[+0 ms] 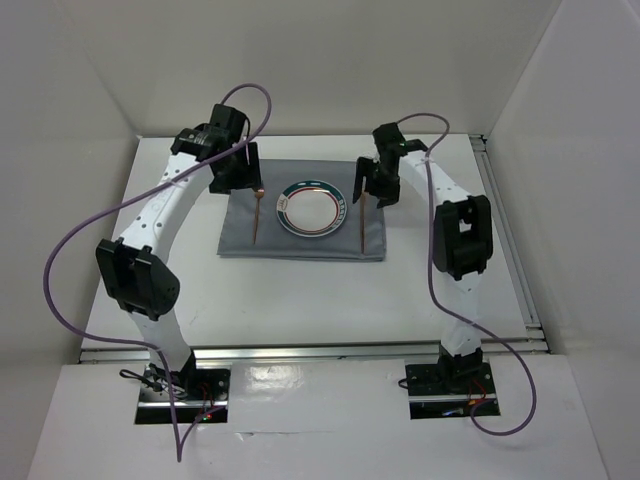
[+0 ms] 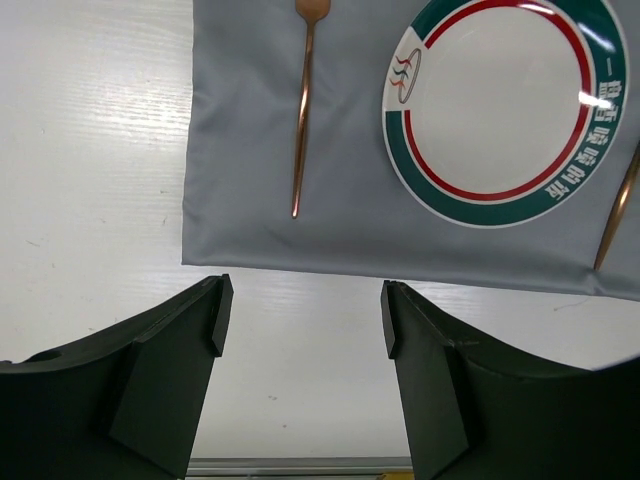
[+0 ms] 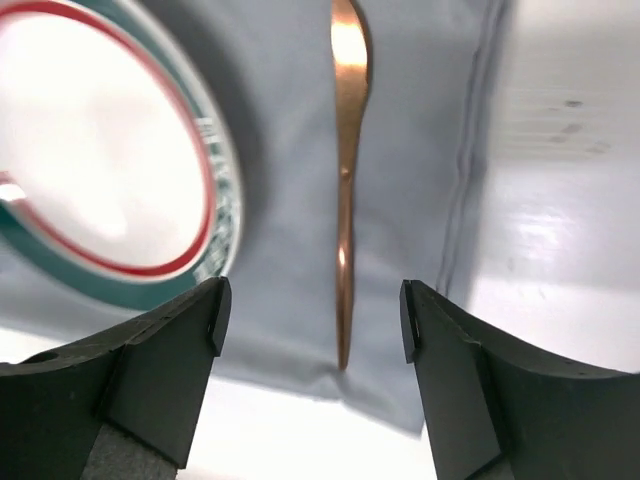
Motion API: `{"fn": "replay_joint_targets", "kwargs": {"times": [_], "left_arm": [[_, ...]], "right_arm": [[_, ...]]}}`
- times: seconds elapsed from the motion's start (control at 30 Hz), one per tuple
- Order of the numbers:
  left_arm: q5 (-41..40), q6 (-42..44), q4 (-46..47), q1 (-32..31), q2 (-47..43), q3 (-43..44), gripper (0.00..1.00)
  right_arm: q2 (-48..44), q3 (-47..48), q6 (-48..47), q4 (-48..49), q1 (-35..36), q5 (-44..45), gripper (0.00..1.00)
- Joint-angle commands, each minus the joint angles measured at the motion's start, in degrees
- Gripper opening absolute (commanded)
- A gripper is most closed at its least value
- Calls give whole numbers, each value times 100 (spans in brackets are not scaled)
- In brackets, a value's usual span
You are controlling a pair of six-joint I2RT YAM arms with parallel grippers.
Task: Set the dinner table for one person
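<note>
Probably light, stiff and slick, the copper utensil (image 3: 345,200) ahead of the right gripper (image 3: 310,310), jaws apart and empty, wants a mid-handle pinch.

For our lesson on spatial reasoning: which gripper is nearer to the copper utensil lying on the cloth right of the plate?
Right. The right gripper is open, directly above the far end of that copper utensil. The left gripper is across the plate, above the other utensil.
</note>
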Motion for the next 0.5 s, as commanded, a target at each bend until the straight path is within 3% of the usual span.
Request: {"fn": "replay_joint_targets", "kwargs": {"times": [0.0,0.1,0.2,0.3,0.37,0.47], "left_arm": [[59,-46,-12,25,-449,-44,79],[59,-46,-12,-27,-642,-123,79],[112,-98,-12,-27,-818,-324,79],[42,-99,-12,-80,-1028,-492,80],[207,-47,180,-133,-1291,-746,82],[366,-46,497,-133,-1617,-1063,82]], "right_arm": [[-1061,-79,59,46,58,368,80],[-1825,-413,111,-16,58,692,87],[-3218,-1822,435,316,58,1384,100],[-4240,-2915,708,660,58,1712,100],[-5222,-4144,858,967,58,1871,100],[-6289,-4693,911,1135,58,1872,100]]}}
